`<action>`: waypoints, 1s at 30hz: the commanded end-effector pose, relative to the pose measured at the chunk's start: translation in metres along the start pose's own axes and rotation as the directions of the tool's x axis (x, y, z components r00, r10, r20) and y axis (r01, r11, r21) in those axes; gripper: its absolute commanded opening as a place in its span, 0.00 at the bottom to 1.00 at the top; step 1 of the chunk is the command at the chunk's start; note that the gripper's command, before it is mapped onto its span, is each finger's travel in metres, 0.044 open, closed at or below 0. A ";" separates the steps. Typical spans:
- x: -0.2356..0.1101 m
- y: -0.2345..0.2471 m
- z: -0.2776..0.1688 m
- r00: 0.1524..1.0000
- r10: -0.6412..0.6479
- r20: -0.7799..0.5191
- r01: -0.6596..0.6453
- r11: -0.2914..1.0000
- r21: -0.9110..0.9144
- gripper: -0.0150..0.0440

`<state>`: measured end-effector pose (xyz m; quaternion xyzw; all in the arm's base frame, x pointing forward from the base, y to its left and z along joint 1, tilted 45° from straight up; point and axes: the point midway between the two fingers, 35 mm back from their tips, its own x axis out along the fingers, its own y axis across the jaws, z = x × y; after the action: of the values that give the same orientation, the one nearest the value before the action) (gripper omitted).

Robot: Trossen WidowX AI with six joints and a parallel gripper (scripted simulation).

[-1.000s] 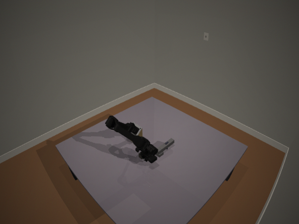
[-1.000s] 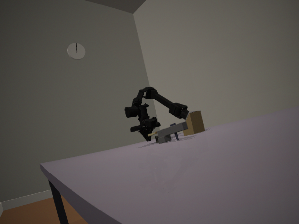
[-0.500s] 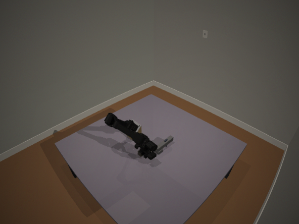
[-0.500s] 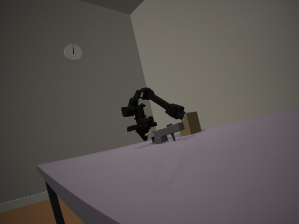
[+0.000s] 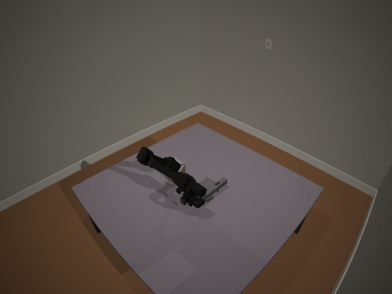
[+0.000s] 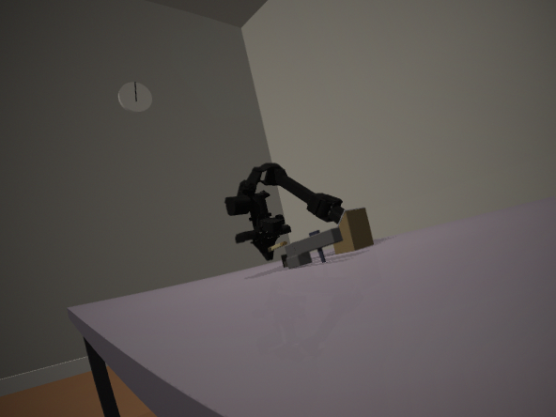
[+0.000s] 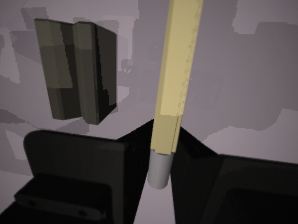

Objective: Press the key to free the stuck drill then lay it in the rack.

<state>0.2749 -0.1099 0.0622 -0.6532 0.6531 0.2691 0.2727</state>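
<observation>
My gripper is shut on the drill, a long yellow bar with a short grey round shank between the fingers. The drill is free of the grey block and is held low over the table, just off the block's end. In the wrist view the block lies at the upper left, apart from the drill. I cannot make out the key. I cannot tell which object is the rack.
A tan box stands behind the grey block, close to the arm's base. The purple table spreads wide around them, its edges far from the gripper.
</observation>
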 end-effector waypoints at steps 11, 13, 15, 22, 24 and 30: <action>-0.007 -0.001 -0.001 1.000 -0.005 -0.001 0.005 1.000 0.007 0.25; -0.008 -0.001 -0.001 1.000 -0.005 -0.001 0.005 1.000 0.007 0.25; -0.009 -0.001 -0.001 1.000 -0.005 -0.001 0.005 1.000 0.007 0.25; -0.012 -0.001 -0.001 1.000 -0.005 -0.001 0.005 1.000 0.007 0.25; -0.013 -0.001 -0.001 1.000 -0.005 -0.001 0.005 1.000 0.007 0.25; -0.015 -0.002 -0.002 1.000 -0.005 -0.001 0.005 1.000 0.007 0.25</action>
<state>0.2753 -0.1012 0.0716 -0.6533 0.6530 0.2695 0.2722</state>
